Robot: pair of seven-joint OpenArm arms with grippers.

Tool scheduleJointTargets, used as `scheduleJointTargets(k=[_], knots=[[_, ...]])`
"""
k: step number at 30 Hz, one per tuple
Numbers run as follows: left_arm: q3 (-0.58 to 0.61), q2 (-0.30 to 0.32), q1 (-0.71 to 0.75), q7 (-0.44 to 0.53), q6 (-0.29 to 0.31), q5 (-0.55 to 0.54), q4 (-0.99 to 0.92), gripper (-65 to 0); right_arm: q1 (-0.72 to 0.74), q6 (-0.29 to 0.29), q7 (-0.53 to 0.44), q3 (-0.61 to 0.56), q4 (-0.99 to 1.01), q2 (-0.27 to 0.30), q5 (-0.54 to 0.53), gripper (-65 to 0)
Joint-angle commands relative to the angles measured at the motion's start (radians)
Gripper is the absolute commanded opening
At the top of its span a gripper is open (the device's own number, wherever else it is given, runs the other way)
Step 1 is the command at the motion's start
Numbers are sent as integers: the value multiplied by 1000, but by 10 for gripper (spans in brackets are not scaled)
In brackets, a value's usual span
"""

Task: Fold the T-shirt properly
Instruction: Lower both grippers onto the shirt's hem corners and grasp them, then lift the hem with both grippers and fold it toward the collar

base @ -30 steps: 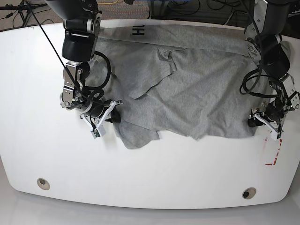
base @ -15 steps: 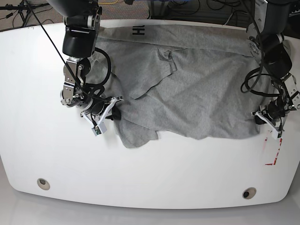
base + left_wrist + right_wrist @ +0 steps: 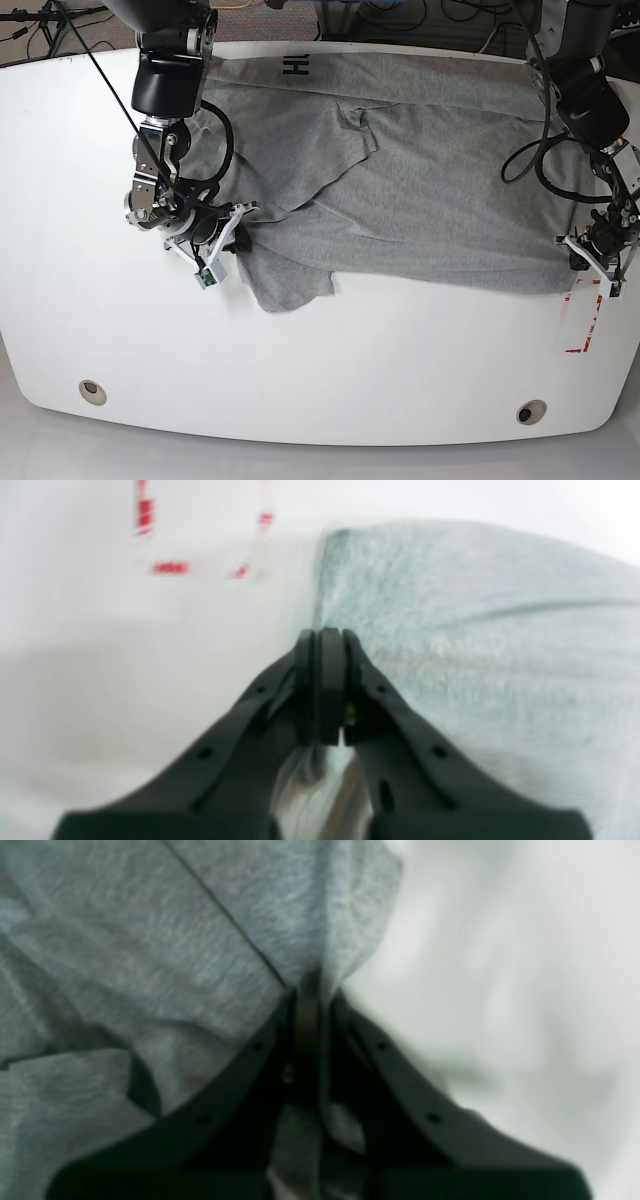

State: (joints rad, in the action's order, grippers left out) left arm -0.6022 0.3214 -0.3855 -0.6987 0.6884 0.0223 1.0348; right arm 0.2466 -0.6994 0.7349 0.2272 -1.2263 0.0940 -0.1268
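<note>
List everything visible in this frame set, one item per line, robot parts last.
T-shirt: one, heather grey with black lettering at its far edge, spread rumpled across the table's far half.
Table: one, white, under everything.
Round holes: two, dark, near the table's front corners.
Red markings: a few, on the table by the shirt's corner.
Cables: several, dark, on the floor beyond the table.
Left end effector: one, black, shut on the T-shirt corner.
Right end effector: one, black, shut on the T-shirt edge.
</note>
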Motion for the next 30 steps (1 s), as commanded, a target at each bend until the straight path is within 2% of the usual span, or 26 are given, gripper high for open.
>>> scheduleJointTargets(k=[1, 14, 25, 30], knots=[[-2, 0, -23, -8, 10, -11, 77, -650, 27, 1, -7, 1, -65, 16, -14, -636], [-3, -14, 38, -49, 10, -9, 241, -650, 13, 1, 134, 5, -263, 20, -14, -636], [-5, -15, 170, -49, 10, -9, 408, -650, -105, 1, 272, 8, -527, 20, -14, -636], [-5, -15, 239, -49, 10, -11, 485, -650, -180, 1, 298, 8, -639, 20, -14, -636]])
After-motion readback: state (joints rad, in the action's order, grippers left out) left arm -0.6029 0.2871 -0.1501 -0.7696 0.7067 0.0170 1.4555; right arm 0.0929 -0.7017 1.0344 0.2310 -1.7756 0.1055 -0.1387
